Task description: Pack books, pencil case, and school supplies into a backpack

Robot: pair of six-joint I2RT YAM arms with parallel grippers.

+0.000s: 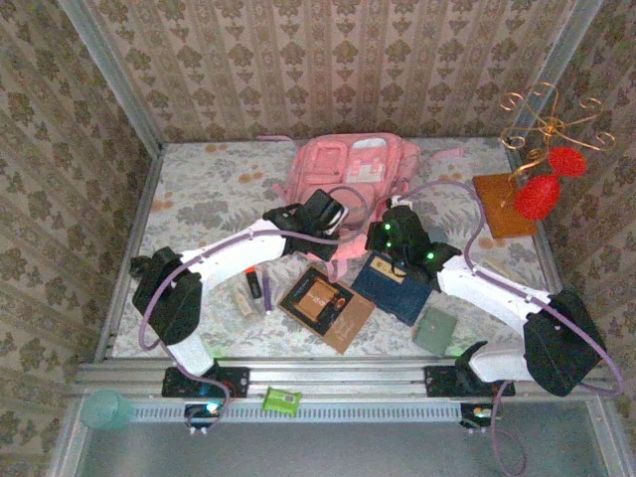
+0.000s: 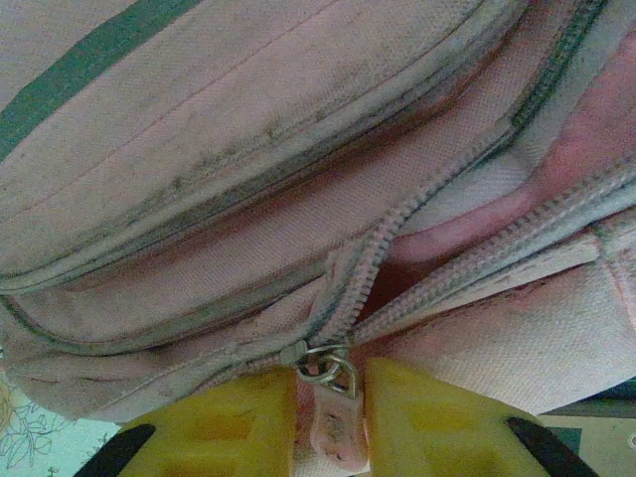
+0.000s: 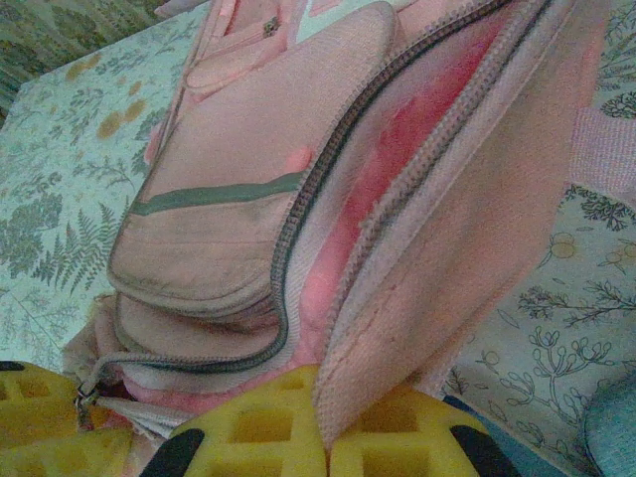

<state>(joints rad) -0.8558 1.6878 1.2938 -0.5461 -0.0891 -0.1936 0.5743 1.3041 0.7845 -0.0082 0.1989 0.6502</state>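
Pink fabric fills the far middle of the table: the backpack [image 1: 348,171] lies on a leaf-patterned cloth [image 1: 209,204]. Its main zip is partly undone, and a brighter pink lining shows inside.

The left gripper [image 2: 333,402] comes in from the left. Its yellow fingers [image 2: 229,427] are pinched together on the pale pink zip pull [image 2: 335,435], at the near end of the open zip.

The right gripper [image 3: 323,422] is closed tight on the loose edge of the bag's mouth. The fabric stands up between its yellow pads [image 3: 397,442].

Nothing else is in the bag that I can see. Nearer the arms, two books lie flat on the cloth. The dark brown book [image 1: 324,301] has an orange-framed cover picture. Just to its right is the navy blue book [image 1: 393,285], partly covered from above by the right arm.

Left of the brown one, close together, lie three small pieces:
- a black marker [image 1: 254,284] with an orange cap
- a thin purple pen [image 1: 266,295]
- a pale beige block [image 1: 241,299]

A grey-green square [image 1: 434,330] rests near the right arm's base. At the far right, a wooden board [image 1: 500,209] carries a gold wire stand [image 1: 542,121] hung with red ornaments [image 1: 538,196].
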